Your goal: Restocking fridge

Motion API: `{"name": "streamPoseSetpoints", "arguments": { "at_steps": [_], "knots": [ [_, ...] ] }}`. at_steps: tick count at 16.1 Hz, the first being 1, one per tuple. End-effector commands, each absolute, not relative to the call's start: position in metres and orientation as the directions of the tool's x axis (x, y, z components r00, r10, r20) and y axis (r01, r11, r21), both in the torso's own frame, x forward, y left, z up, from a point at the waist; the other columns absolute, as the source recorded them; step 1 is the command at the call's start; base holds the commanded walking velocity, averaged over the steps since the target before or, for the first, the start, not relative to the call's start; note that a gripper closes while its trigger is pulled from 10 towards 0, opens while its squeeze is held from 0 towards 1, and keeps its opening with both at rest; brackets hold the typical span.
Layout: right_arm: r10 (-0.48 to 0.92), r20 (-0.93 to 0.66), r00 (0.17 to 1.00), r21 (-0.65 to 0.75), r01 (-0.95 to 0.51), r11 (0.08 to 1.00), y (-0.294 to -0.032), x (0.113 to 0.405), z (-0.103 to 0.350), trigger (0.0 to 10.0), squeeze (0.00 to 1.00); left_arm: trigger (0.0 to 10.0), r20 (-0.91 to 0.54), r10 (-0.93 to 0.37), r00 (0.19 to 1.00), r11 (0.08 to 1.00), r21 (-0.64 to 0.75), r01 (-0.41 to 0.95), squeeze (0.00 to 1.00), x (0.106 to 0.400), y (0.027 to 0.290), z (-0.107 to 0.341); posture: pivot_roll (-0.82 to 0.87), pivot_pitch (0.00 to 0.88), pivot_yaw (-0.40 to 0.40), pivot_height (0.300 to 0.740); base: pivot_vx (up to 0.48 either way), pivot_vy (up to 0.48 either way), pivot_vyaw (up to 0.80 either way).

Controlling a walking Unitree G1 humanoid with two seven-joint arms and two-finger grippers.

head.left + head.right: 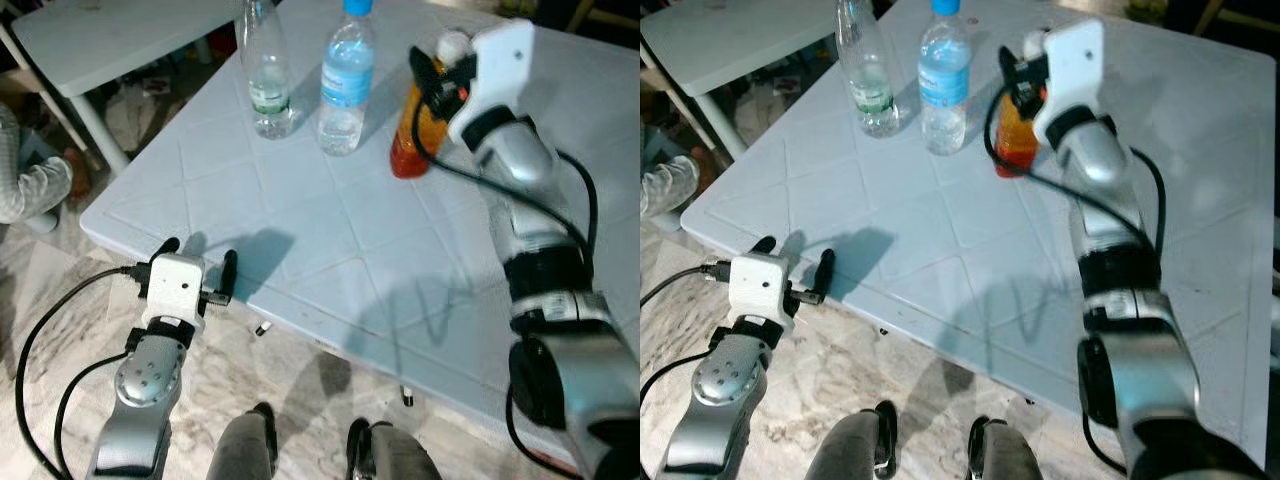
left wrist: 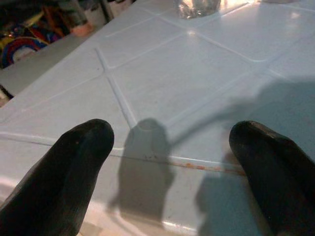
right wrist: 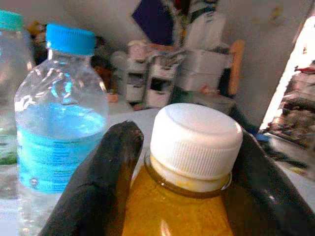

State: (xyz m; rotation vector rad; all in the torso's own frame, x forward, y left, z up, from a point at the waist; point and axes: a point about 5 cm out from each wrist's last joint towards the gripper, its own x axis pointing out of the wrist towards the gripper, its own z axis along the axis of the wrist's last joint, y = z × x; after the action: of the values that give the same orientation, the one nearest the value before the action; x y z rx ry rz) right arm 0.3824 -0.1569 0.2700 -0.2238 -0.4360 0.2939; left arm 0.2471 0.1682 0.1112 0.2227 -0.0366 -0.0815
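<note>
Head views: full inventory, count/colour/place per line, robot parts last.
table: 1, pale blue, ahead
second table: 1, pale, far left
juice bottle: 1, orange, white cap, far side of table
blue-label bottle: 1, clear, blue cap, left of juice
green-label bottle: 1, clear, leftmost
right gripper: fingers flank juice bottle neck
left gripper: open, at near table edge

Pale blue tiled table (image 1: 300, 220) stands on marbled floor (image 1: 60, 330).
</note>
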Motion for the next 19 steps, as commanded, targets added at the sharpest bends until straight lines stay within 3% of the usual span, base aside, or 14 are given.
{"name": "streamPoseSetpoints", "arguments": {
  "at_steps": [1,6,7,14,19],
  "knots": [
    [0.298,0.37,0.88,-0.273,-0.204,0.94,-0.16,0.376,0.259,0.0,0.0,10.0,-0.016,-0.064,0.998,0.974,0.217,0.066,0.0,0.246,0.17,0.102,0.13,0.176,0.01,0.74,0.0,0.0,0.0],
    [0.216,0.436,0.874,-0.232,-0.123,0.965,-0.165,0.345,0.232,0.0,0.0,10.0,0.006,-0.05,0.999,0.98,0.193,0.048,0.0,0.257,0.165,0.104,0.12,0.109,0.005,0.74,0.0,0.0,0.0],
    [0.215,0.438,0.873,-0.228,-0.123,0.966,-0.16,0.335,0.226,10.0,0.0,10.0,0.018,-0.04,0.999,0.982,0.187,0.036,0.0,0.263,0.167,0.106,0.11,0.096,0.002,0.74,0.0,0.0,0.0],
    [0.227,0.37,0.901,-0.178,-0.171,0.969,-0.144,0.297,0.194,10.0,0.0,10.0,0.003,-0.021,1.0,0.988,0.156,0.02,0.0,0.264,0.158,0.097,0.08,0.068,-0.007,0.74,0.0,0.0,0.0],
    [0.299,0.338,0.892,-0.151,-0.262,0.953,-0.127,0.287,0.186,10.0,0.0,10.0,0.016,-0.017,1.0,0.988,0.153,0.015,0.0,0.272,0.155,0.097,0.07,0.056,-0.016,0.74,0.0,0.16,0.8]
  ]
}}
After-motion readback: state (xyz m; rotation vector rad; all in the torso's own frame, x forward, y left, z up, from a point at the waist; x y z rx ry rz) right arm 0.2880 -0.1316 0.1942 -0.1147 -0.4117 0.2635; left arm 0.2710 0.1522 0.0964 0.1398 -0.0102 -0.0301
